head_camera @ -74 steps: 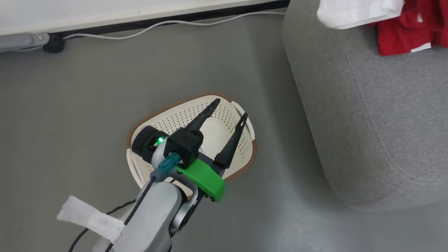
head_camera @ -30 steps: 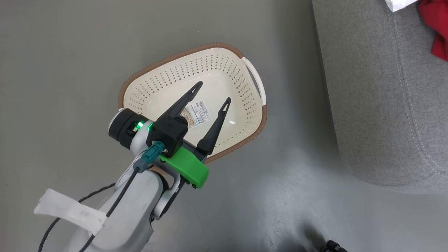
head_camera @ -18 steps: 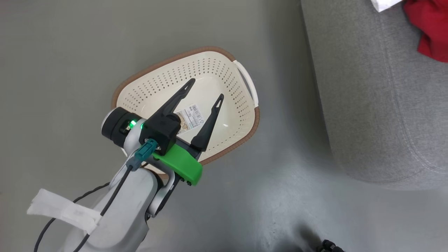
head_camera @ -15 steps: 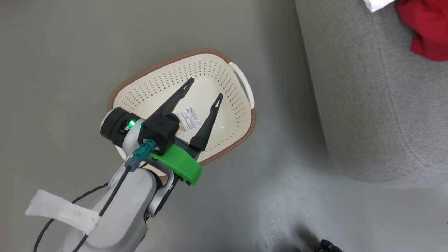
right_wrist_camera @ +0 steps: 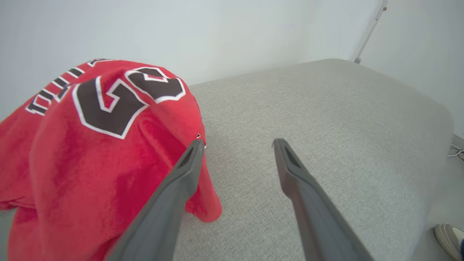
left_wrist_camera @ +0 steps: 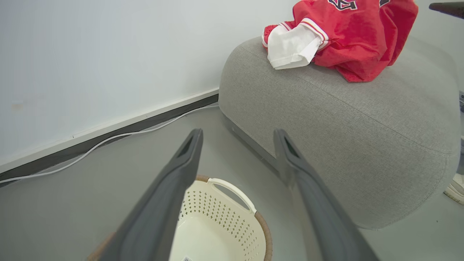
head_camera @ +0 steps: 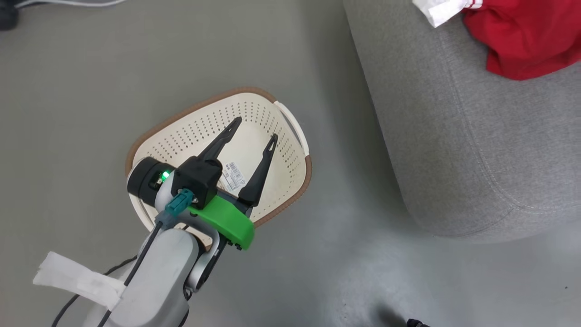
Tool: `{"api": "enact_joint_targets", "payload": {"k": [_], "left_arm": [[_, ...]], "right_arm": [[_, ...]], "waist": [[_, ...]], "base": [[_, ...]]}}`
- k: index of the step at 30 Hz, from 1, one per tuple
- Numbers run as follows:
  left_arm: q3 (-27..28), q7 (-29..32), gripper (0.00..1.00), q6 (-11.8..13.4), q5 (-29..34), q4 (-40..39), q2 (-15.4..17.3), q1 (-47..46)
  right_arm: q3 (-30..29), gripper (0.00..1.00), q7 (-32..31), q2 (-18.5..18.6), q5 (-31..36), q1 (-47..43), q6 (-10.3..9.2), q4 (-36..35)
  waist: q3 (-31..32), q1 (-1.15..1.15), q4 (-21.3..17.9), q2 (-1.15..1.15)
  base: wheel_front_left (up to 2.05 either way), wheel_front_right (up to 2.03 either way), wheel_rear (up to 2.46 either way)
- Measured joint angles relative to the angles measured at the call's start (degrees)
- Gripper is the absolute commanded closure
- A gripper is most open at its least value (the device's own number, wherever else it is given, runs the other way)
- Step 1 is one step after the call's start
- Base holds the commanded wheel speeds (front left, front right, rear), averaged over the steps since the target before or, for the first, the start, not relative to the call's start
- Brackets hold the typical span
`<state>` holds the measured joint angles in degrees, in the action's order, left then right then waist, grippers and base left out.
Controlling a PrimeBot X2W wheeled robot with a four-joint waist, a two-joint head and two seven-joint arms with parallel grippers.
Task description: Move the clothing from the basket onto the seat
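Note:
The cream perforated basket (head_camera: 195,136) stands on the grey floor and holds nothing but a paper label (head_camera: 232,175). My left gripper (head_camera: 256,128) hovers over it, open and holding nothing; the left wrist view shows the same gripper (left_wrist_camera: 237,134) above the basket (left_wrist_camera: 217,214). The red clothing (head_camera: 522,36) lies in a heap on the grey seat (head_camera: 476,136), its white sleeve toward the seat's end (left_wrist_camera: 290,47). My right gripper (right_wrist_camera: 238,143) is open just above the seat (right_wrist_camera: 308,108), its left finger beside the red clothing (right_wrist_camera: 90,145), gripping nothing.
A white cable (left_wrist_camera: 108,139) runs along the dark skirting of the pale wall behind the basket. A shoe (right_wrist_camera: 447,233) stands on the floor past the seat's far corner. Open grey floor lies between basket and seat.
The head camera has swung, so the basket and seat sit further left in the picture and more of the red clothing shows. My left gripper stays open over the basket.

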<state>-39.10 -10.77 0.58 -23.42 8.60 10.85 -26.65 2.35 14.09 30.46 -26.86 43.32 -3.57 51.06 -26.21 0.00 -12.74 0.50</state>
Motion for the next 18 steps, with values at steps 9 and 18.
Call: {"api": "enact_joint_targets", "payload": {"k": [9, 18], "left_arm": [[1.6, -1.7, 0.0, 0.2, -1.9, 3.0, -1.8, 2.2], [4.2, -2.5, 0.0, 1.5, -4.5, 6.0, -2.5, 5.4]], "right_arm": [[3.4, 0.0, 0.1, -2.0, 2.1, -0.7, 2.25, -3.5], [8.4, 0.0, 0.4, -7.3, 3.5, -2.6, 5.81, -6.7]], "waist": [[5.4, 0.0, -0.2, 0.0], [11.7, 0.0, 1.9, 0.0]], "base": [[0.0, 0.0, 0.0], [0.0, 0.0, 0.0]]}}
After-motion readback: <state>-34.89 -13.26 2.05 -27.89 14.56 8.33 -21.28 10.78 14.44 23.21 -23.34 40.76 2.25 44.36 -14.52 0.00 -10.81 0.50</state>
